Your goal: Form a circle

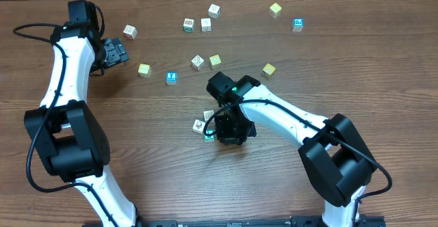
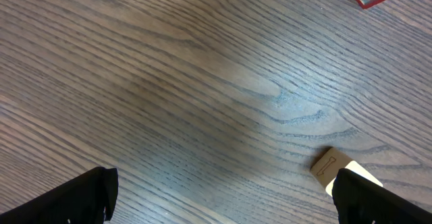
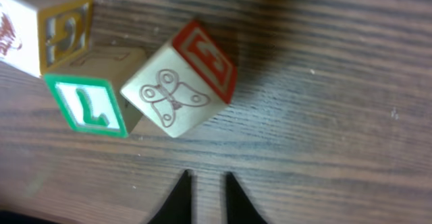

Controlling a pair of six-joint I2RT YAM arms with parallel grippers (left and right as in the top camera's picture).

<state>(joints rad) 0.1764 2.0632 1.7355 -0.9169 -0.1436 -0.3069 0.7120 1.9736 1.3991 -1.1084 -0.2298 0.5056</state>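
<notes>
From above, the small group that should become the circle (image 1: 204, 125) lies near the middle of the desk (image 1: 356, 56), and I take its green-faced cube (image 1: 209, 135) as my mark. The right arm (image 1: 287, 117) comes down just beside this cube, and the wrist hides the right jaws here. The left arm (image 1: 68, 56) is well apart from the cube, far toward the desk's corner. Many loose cubes (image 1: 197, 62) lie scattered beyond the group. In the left wrist view the left jaws stand wide open over bare wood and hold nothing. A pale cube (image 2: 331, 164) lies just beside one finger, and the green-faced cube is not in sight. In the right wrist view the right jaws are closed together on nothing, with their tips near the group. The green-faced cube (image 3: 88, 106) shows a letter L. A butterfly cube (image 3: 177, 92) touches it but sits turned at an angle, and a yellow-framed cube (image 3: 64, 28) seems to touch it on the far side. I judge the gathering far from done, and the shape is more a clump than a ring. The crooked butterfly cube needs a nudge.
</notes>
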